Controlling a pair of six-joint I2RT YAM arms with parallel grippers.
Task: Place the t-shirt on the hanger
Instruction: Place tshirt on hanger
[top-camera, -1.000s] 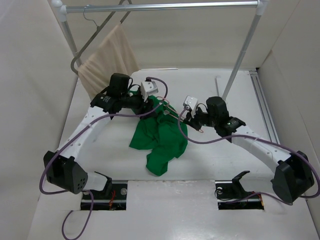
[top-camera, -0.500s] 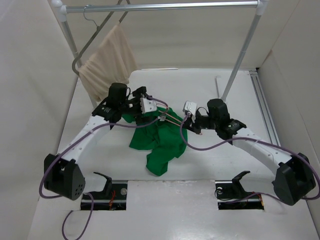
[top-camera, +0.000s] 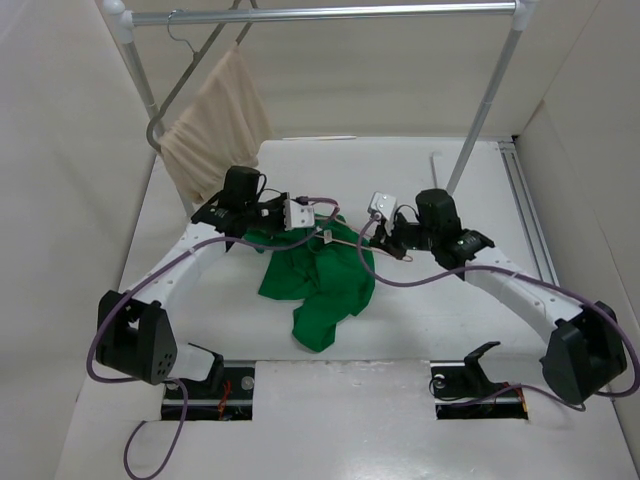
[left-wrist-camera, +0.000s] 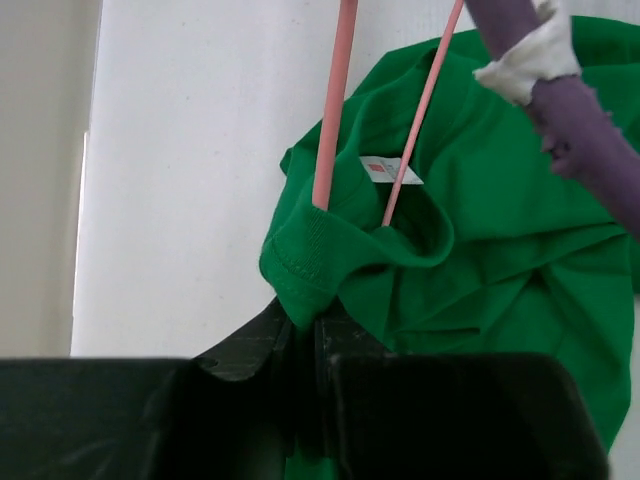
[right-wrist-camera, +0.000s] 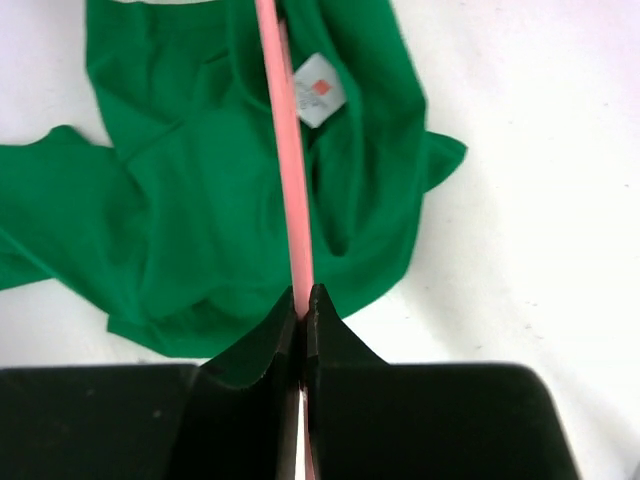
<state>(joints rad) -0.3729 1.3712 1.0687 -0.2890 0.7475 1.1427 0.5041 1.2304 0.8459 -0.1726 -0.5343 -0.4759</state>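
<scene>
On the left, a fold at the neck of the t-shirt (left-wrist-camera: 500, 250) is clenched between the closed jaws of the left end effector (left-wrist-camera: 308, 318) and raised slightly off the table (left-wrist-camera: 180, 150). The rest of the t-shirt lies in a crumpled heap on the table between the two arms, and its white tag (left-wrist-camera: 390, 170) shows just inside the neck opening. Two wires of the hanger (left-wrist-camera: 335, 100) run down into that opening, one beside the tag and one at the gripped fold. To the right, the hanger is grasped by one wire in the shut jaws of the right end effector (right-wrist-camera: 303, 298), above the cloth.

The cloth is judged light, soft and limp, so sagging and bunching are to be expected wherever it is not held. The stitched neckband is judged the firmest place for a hold, best taken near its edge so that the opening is pulled wide. The hanger is judged thin, stiff and smooth, and liable to twist in a pinch.
</scene>
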